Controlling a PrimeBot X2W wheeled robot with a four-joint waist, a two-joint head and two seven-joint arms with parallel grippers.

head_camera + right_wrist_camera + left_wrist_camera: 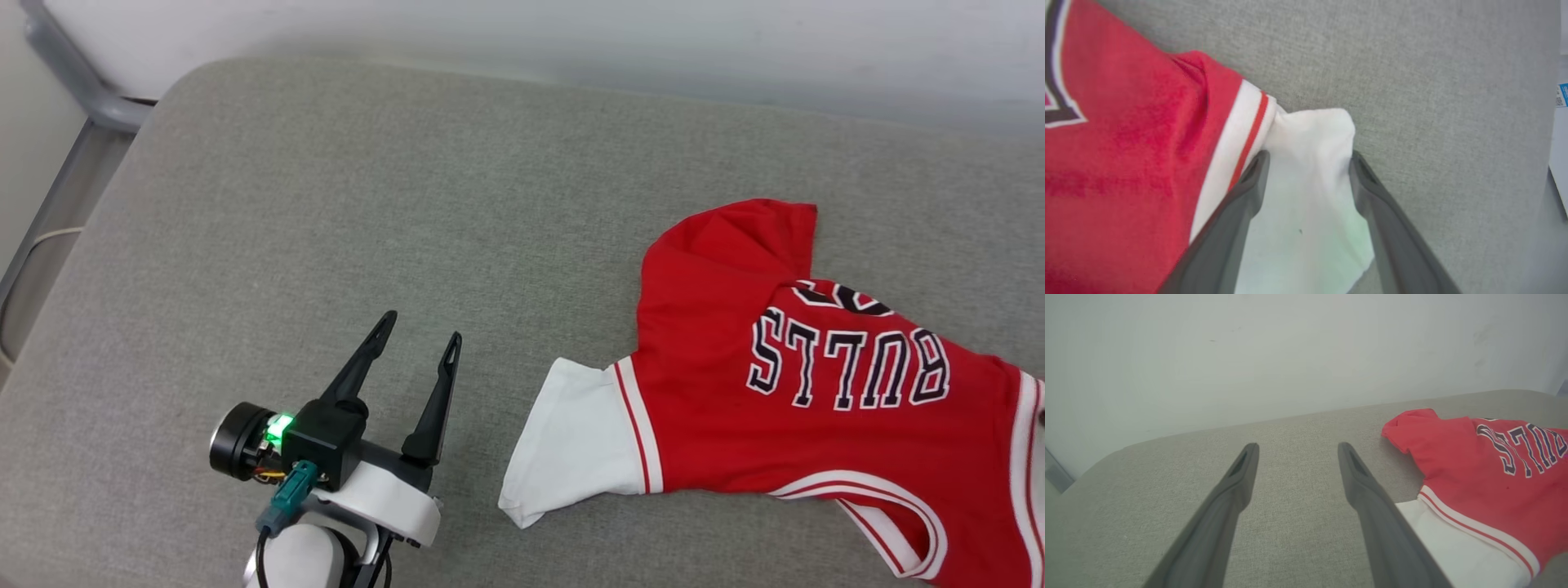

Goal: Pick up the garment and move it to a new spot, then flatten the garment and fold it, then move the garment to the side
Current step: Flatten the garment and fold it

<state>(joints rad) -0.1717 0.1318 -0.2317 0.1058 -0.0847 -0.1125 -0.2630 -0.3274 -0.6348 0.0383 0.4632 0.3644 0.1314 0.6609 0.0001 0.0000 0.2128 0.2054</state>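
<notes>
The garment, red with black "BULLS" lettering, lies crumpled at the right on the grey cushion, its white sleeve pointing left. My left gripper stands open over bare cushion left of that sleeve, holding nothing. The left wrist view shows the same spread gripper with the garment off to its right. In the right wrist view my right gripper is open, its two fingers wide apart over the garment's other white sleeve. I cannot tell whether the fingers touch the cloth.
A pale wall runs behind the cushion. A grey metal frame and a thin cable sit past the cushion's left edge. A white object with a blue label stands beyond the cushion's edge in the right wrist view.
</notes>
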